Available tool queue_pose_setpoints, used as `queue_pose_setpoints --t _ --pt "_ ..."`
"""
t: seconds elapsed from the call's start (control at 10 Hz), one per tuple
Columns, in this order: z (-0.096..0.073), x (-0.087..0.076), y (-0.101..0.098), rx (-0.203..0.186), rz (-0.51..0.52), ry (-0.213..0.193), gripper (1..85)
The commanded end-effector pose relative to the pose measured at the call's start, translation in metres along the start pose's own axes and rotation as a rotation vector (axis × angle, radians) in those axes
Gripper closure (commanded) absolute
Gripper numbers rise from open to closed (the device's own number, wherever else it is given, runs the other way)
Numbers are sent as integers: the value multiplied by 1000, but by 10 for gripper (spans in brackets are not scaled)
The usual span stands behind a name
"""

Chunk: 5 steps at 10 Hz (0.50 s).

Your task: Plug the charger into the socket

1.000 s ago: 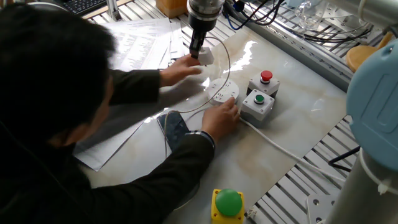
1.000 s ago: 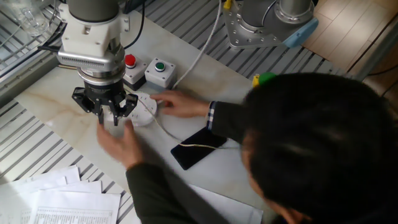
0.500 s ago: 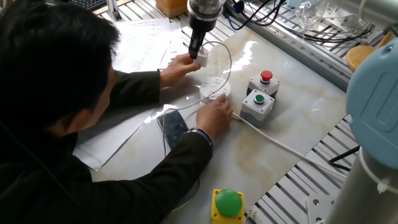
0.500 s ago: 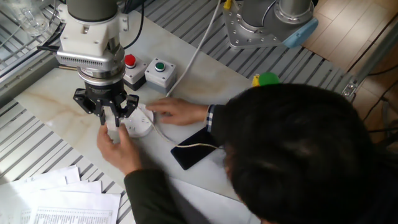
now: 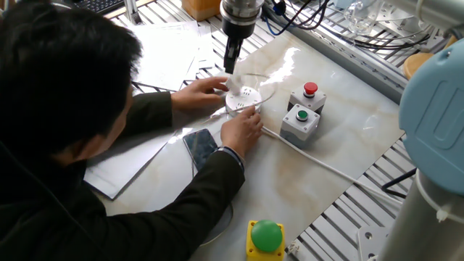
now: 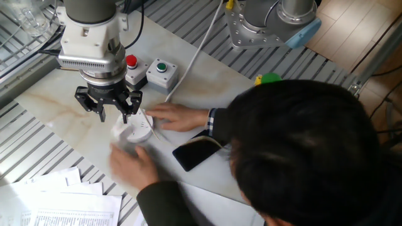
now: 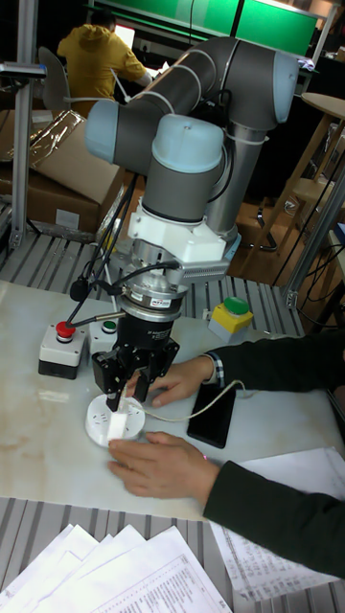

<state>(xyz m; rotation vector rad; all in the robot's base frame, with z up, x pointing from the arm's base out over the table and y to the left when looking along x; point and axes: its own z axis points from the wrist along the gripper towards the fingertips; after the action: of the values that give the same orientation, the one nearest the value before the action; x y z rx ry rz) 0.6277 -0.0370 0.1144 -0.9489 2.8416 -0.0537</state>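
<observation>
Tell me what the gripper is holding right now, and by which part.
Nothing, it seems: the gripper hangs open above the charger, which stands on the socket.

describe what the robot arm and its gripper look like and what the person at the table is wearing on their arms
The arm has silver-grey tube links with light-blue joint caps and a white wrist flange. Black cables run along its wrist. The gripper is black, with dark metal fingers below a round black-and-silver collar. The person's sleeves are dark, with a checked cuff showing at one wrist.
</observation>
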Motion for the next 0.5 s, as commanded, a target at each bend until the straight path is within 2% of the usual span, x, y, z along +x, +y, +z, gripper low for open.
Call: queue_pose_setpoints --t 0.0,0.4 --pt "-1 -2 0 -6 -11 -13 387" --pt "0 -3 -4 9 -11 -15 420"
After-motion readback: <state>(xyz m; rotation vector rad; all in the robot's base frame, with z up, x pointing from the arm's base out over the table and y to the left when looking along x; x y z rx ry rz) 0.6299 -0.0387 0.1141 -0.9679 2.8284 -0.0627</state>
